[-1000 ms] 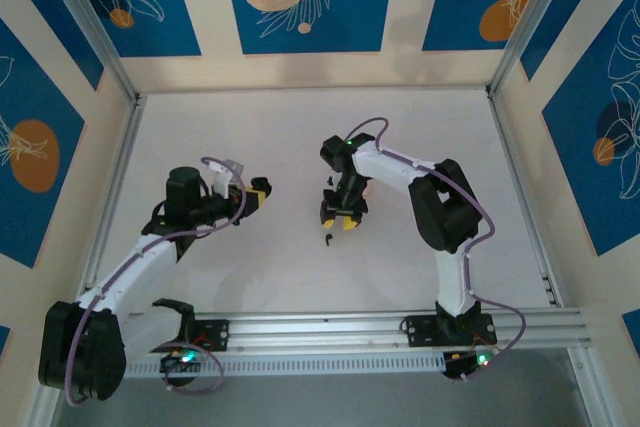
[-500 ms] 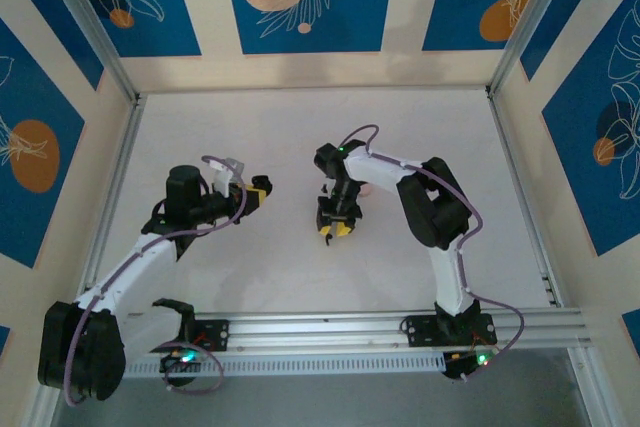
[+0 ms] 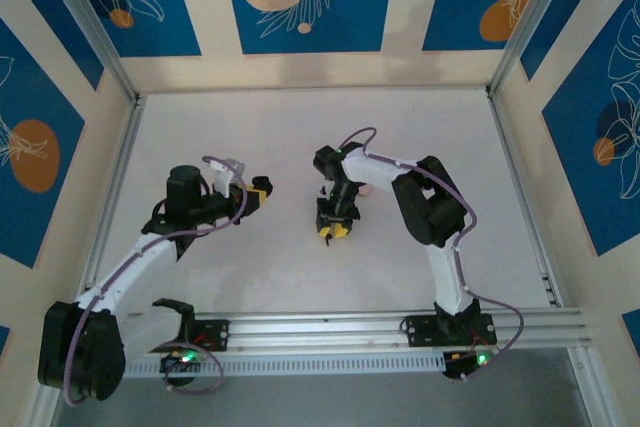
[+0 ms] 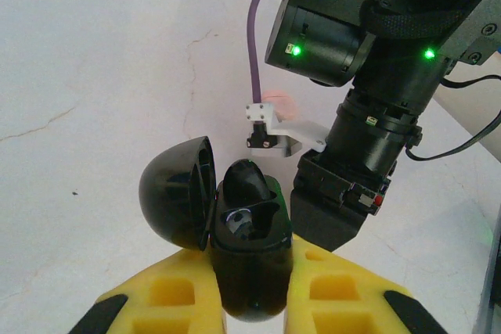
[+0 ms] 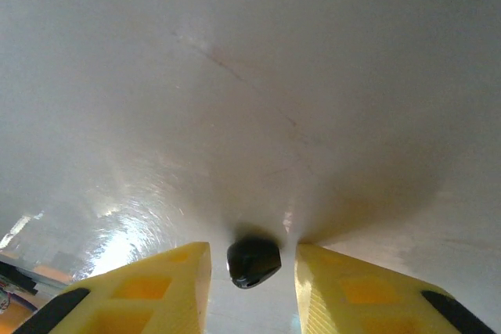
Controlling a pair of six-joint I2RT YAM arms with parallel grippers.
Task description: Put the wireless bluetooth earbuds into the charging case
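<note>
Left gripper [image 3: 258,190] [image 4: 250,291]: the jaws are clenched on the charging case [image 4: 249,271], which is pinched between the two yellow fingers [image 4: 168,295] with its rounded base toward the wrist camera. The case is black and held above the white surface [image 3: 250,137]. Its lid [image 4: 178,193] is swung open to the left side of the wrist view. A black rounded piece [image 4: 246,185] stands up from the case body; whether it is a seated earbud cannot be told.

Right gripper [image 3: 333,232] [image 5: 252,271]: it points straight down at the middle of the surface, to the right of the left gripper and apart from it. The jaws are released. One yellow finger [image 5: 156,283] stands on each side of an earbud [image 5: 254,260], with a narrow gap visible on both sides. The earbud is small and black and lies on the surface between the fingertips.

In the left wrist view, the right arm [image 4: 368,115] stands just beyond the open case, with green indicator lights lit on its housing
</note>
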